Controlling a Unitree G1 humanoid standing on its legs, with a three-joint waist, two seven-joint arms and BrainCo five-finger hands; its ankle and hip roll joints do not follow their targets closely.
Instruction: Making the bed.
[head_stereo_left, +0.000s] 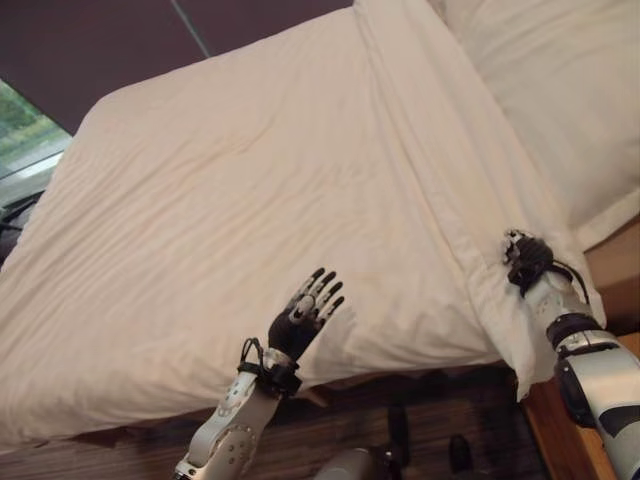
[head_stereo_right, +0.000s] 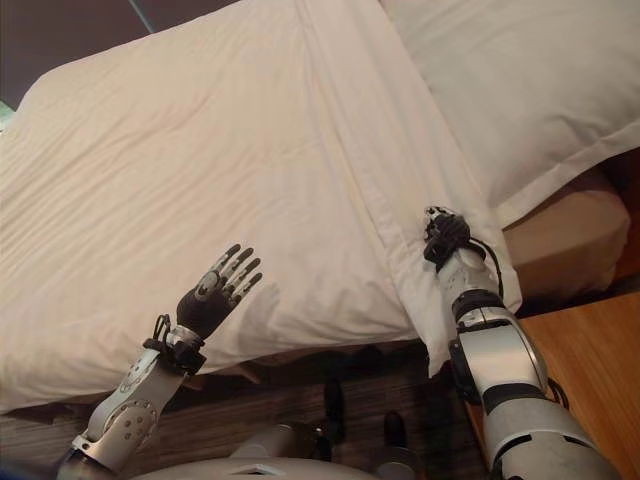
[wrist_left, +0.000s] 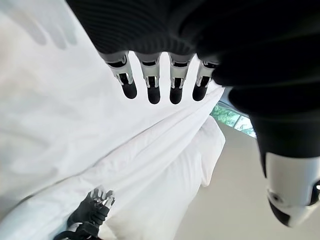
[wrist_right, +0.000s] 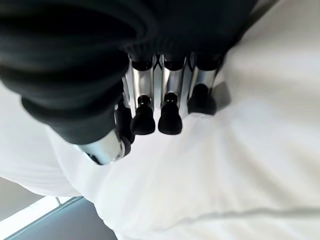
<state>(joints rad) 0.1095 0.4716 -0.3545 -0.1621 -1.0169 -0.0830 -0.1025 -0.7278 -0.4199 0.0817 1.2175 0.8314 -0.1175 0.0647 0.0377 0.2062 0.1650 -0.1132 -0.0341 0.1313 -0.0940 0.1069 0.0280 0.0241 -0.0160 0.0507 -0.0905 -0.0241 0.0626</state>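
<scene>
A white duvet (head_stereo_left: 250, 200) lies spread over the bed, with a folded-back band (head_stereo_left: 440, 150) running along its head end. A white pillow (head_stereo_left: 560, 90) sits beyond that band at the upper right. My left hand (head_stereo_left: 305, 320) hangs open just above the duvet's near edge, with straight fingers (wrist_left: 152, 82) and nothing in it. My right hand (head_stereo_left: 527, 260) is shut on the near end of the folded band, where the cloth droops over the bed's side. In the right wrist view its curled fingertips (wrist_right: 170, 117) press into the white cloth.
The tan mattress side (head_stereo_right: 570, 240) shows below the pillow. A wooden nightstand stands to the right, and dark flooring (head_stereo_left: 400, 420) runs along the near bed edge. A dark wall (head_stereo_left: 100, 40) stands behind the bed, with a window (head_stereo_left: 25, 130) at far left.
</scene>
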